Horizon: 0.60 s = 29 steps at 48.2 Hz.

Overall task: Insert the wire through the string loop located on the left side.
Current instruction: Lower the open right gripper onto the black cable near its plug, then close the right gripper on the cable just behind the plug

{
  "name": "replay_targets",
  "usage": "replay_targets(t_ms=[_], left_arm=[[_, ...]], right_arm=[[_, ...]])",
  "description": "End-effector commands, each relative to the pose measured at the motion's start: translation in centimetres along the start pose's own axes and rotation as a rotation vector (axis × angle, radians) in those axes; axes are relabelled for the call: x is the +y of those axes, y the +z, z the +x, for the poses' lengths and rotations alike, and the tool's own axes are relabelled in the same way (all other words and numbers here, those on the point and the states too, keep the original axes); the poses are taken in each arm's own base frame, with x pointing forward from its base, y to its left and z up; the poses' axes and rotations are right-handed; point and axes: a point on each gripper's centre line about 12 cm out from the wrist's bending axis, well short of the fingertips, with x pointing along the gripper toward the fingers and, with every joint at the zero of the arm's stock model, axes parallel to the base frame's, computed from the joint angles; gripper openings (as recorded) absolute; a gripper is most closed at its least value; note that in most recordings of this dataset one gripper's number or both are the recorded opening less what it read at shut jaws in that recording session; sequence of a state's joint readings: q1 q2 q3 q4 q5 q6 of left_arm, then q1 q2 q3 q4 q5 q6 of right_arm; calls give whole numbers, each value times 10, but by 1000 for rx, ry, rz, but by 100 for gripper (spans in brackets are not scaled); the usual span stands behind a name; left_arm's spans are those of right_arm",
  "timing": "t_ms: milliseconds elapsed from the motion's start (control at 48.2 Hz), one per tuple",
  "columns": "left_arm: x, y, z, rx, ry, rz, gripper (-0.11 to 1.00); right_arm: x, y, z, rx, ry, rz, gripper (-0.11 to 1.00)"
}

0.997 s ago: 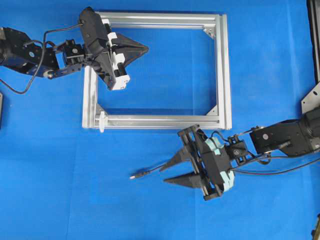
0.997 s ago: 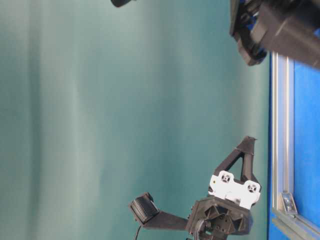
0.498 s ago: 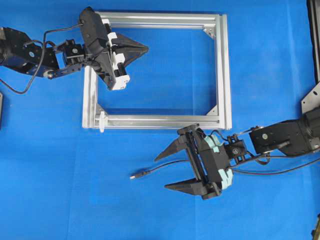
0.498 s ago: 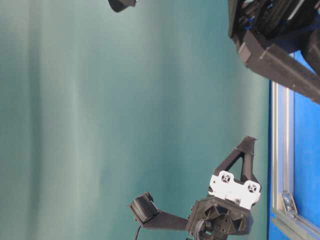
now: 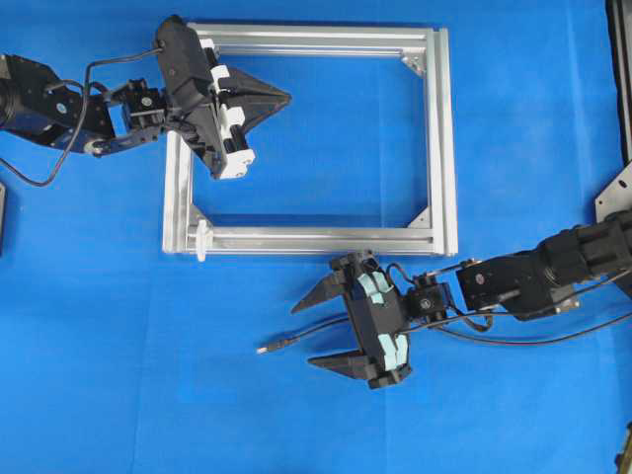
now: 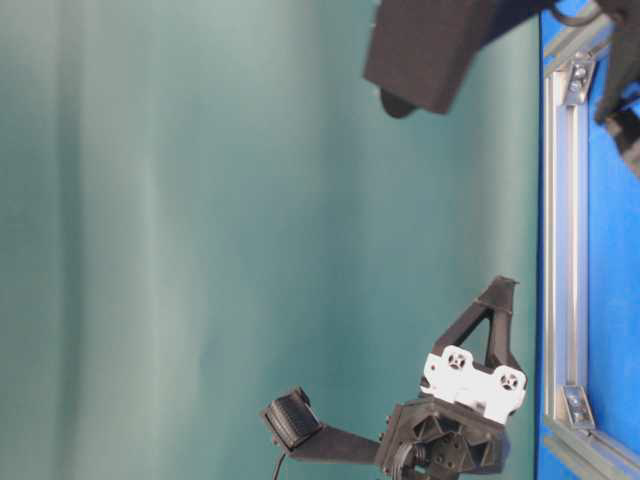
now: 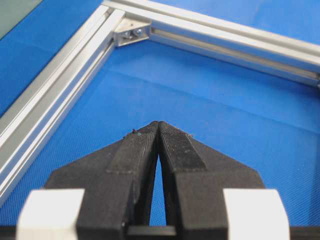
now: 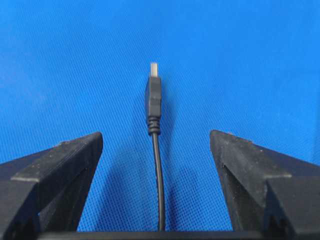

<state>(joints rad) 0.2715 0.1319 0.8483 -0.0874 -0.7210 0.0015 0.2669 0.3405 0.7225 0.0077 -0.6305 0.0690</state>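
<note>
The wire (image 5: 296, 338) lies on the blue mat below the silver frame (image 5: 441, 138), its plug tip (image 5: 265, 348) pointing left. My right gripper (image 5: 305, 335) is open and straddles the wire just behind the plug without touching it. In the right wrist view the wire (image 8: 158, 170) runs up the middle between the two fingers to the plug (image 8: 153, 95). The string loop (image 5: 201, 240) is a small white tie at the frame's bottom-left corner. My left gripper (image 5: 286, 97) is shut on nothing and hovers inside the frame's upper-left part, fingertips (image 7: 170, 137) pressed together.
Triangular corner brackets (image 5: 415, 64) sit inside the frame's corners; one bracket (image 7: 131, 33) shows ahead of the left gripper. Thick black arm cables (image 5: 523, 341) trail right of the right gripper. A metal fixture (image 5: 617, 193) stands at the right edge.
The right gripper has opened wide and slid left along the wire towards the plug, turning slightly. The left gripper has stayed in place, shut.
</note>
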Motion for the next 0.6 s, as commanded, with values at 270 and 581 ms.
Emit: replay_targets(t_ms=[270, 581], left_arm=[[-1, 14, -3, -41, -3, 1, 0], [-1, 13, -3, -41, -5, 1, 0]], right_arm=[[1, 12, 0, -28, -1, 1, 71], [0, 8, 1, 0, 1, -14, 2]])
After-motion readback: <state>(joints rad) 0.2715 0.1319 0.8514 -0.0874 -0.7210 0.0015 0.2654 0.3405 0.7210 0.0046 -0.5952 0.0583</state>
